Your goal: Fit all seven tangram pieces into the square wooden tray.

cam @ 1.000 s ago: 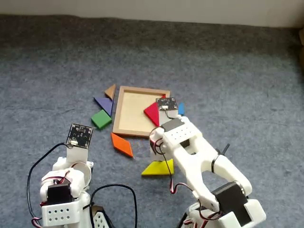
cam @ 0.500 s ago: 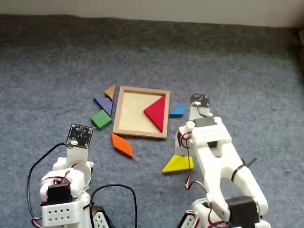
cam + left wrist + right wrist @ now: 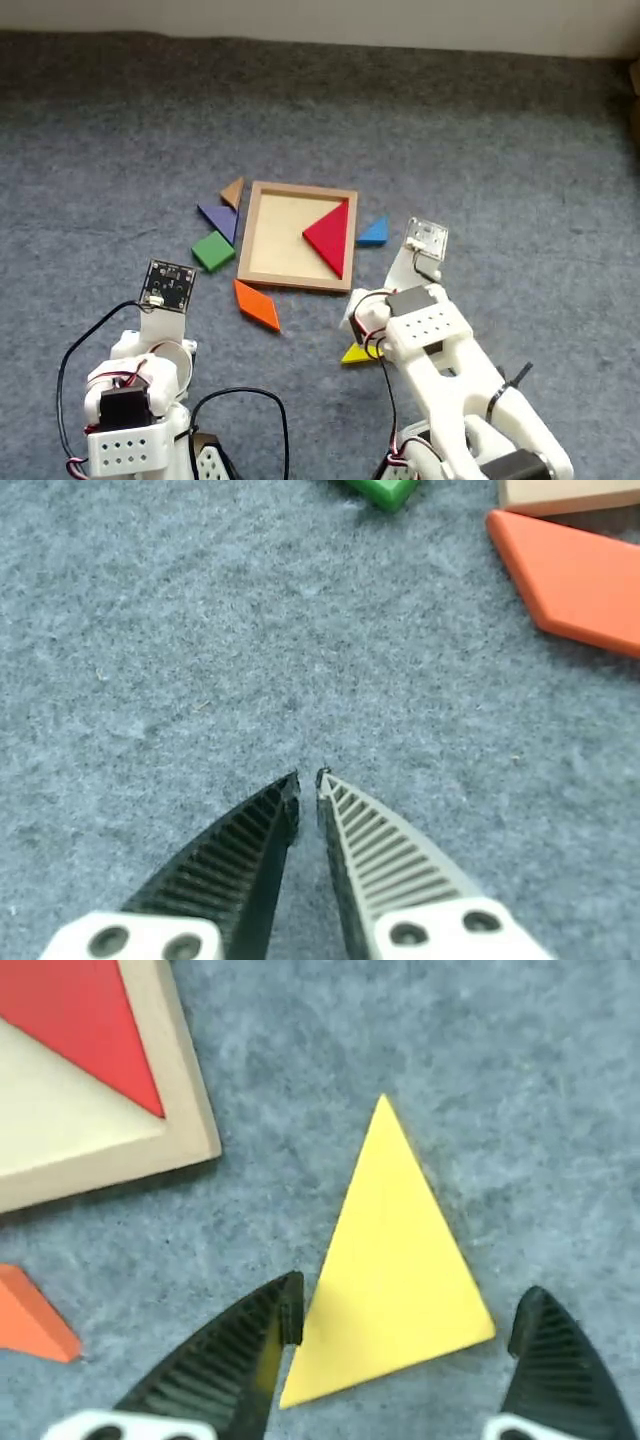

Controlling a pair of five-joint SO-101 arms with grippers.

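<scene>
The tray (image 3: 275,238) is light brown wood, and the pieces are a red triangle (image 3: 331,237), a blue triangle (image 3: 373,234), a yellow triangle (image 3: 390,1270), an orange piece (image 3: 257,304), a green square (image 3: 212,250), a purple piece (image 3: 219,219) and a tan triangle (image 3: 233,191). The carpet (image 3: 480,150) is speckled grey, and the arms (image 3: 440,345) are white with some black parts. The left gripper (image 3: 308,780) is black on one side and grey on the other, both with stripy ridges, and the right gripper (image 3: 412,1305) is black with stripy ridges too.

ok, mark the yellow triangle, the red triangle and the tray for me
yellow triangle (image 3: 390,1270), right wrist view, middle of its top face.
red triangle (image 3: 332,238), high view, middle of its face.
tray (image 3: 278,235), high view, bare part of its floor.
</scene>
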